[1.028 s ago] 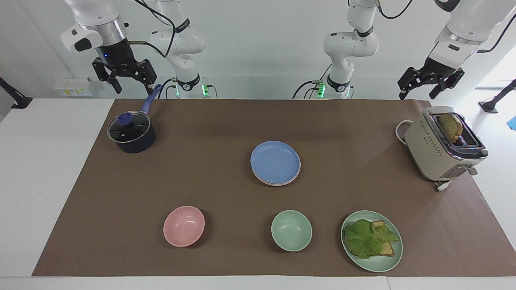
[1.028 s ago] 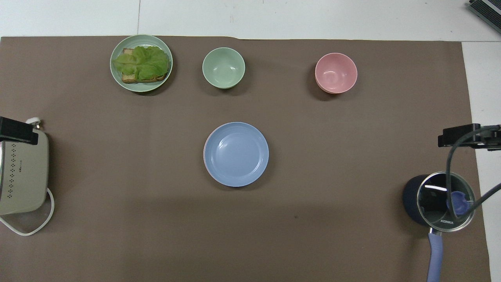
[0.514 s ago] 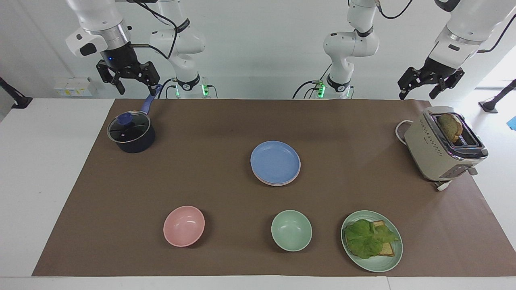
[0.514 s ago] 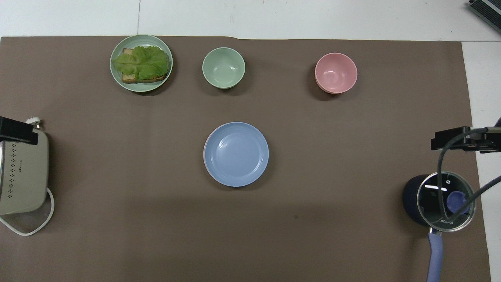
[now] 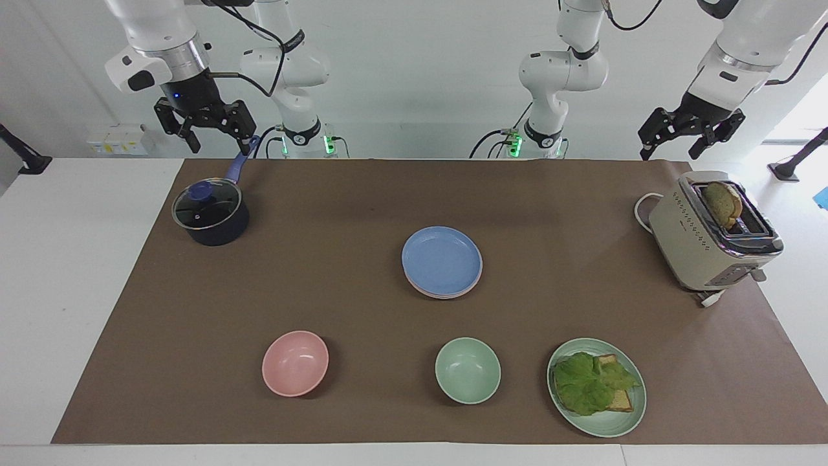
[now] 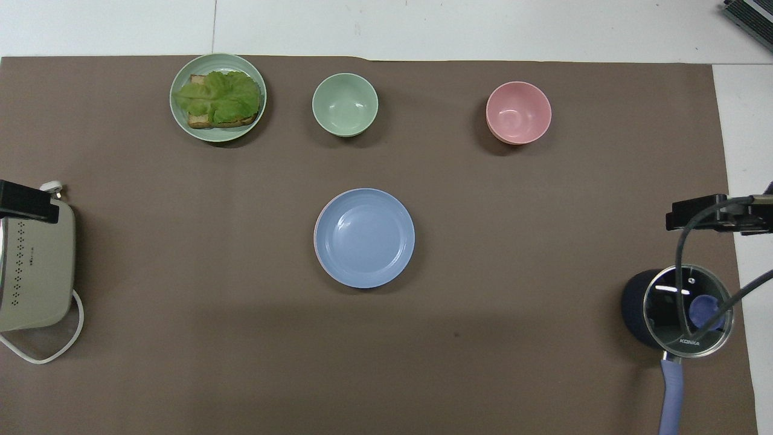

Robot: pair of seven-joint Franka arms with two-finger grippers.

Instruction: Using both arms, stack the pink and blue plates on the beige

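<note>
The blue plate [image 5: 442, 259] [image 6: 365, 237] lies on top of a stack in the middle of the brown mat. A thin rim of the pink plate [image 5: 444, 294] [image 6: 316, 232] peeks out under it. The beige plate is hidden; I cannot pick out its edge. My right gripper [image 5: 215, 133] [image 6: 700, 212] hangs open and empty above the pot, at the right arm's end of the table. My left gripper [image 5: 673, 144] [image 6: 24, 202] hangs open and empty over the toaster, at the left arm's end. Both are well away from the stack.
A dark blue lidded pot [image 5: 211, 213] stands under the right gripper. A beige toaster [image 5: 711, 233] holds bread. Farther from the robots than the stack sit a pink bowl [image 5: 295, 362], a green bowl [image 5: 468, 370] and a green plate [image 5: 622, 421] with toast and lettuce.
My right gripper has turned a little and shifted slightly toward the table's middle above the pot. The left arm and the plates have not moved.
</note>
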